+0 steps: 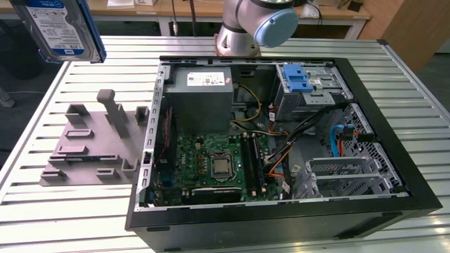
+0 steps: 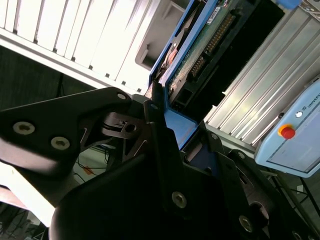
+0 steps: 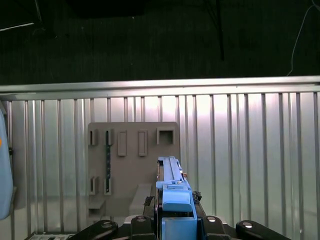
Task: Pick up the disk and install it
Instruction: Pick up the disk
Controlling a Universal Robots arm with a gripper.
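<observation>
Disk: the disk (image 1: 60, 29) is held up in the air, at the upper corner of the exterior view's left, with its labelled face turned to the camera and its blue carrier frame along the edge.
Position: it is lifted clear of the desk (image 1: 63, 211), above the grey fixture (image 1: 91, 142) and well apart from the computer case (image 1: 281, 229). It is not yet installed.
Handling: it is judged to be stiff, rather heavy for its size and sensitive to knocks. The metal faces are probably smooth, and the bare circuit board seen in the second wrist view should not be pressed.
Where to hold: the blue frame at the two long edges is judged the safest place.
Fingers: in the second wrist view the black fingers (image 2: 159, 132) are pinched on the blue frame. In the first wrist view the gripper (image 3: 172, 201) is seen with the disk edge-on between its fingers.
Fixture: its upright posts and slots are shown with a thin dark memory stick standing in one pair of the slots.
Case: it lies open on the desk, with the side panel removed.
Contents: a power supply (image 1: 200, 100), a green motherboard (image 1: 211, 158) and loose cables (image 1: 309, 126) are seen inside.
Drive cage: the drive cage (image 1: 320, 92) is placed in the far corner, at the exterior view's right, with a light-blue latch (image 1: 296, 79) on it. Whether a bay is free cannot be told.
</observation>
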